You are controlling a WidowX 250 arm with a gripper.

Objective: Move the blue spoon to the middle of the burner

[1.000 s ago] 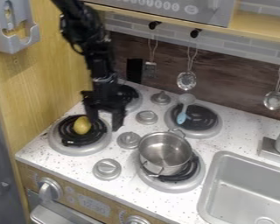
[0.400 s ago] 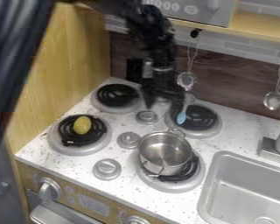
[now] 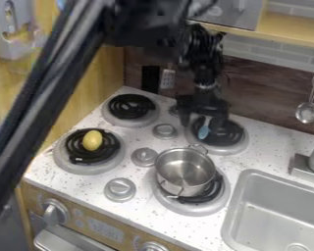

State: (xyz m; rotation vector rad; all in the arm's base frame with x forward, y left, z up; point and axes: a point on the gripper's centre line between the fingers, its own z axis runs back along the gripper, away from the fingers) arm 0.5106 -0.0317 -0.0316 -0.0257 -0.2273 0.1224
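I have the gripper [image 3: 203, 123] low over the back right burner [image 3: 226, 150], its jaws spread, one to each side of the blue spoon [image 3: 203, 132]. The spoon's blue end shows on that burner, toward its left side; the arm hides the rest. A metal pot [image 3: 184, 172] sits on the burner in front.

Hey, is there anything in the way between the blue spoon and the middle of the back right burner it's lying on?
Nothing visible blocks the short way from the blue spoon to the middle of that burner, though the gripper hangs over it and hides part. The pot sits in front, off that path.
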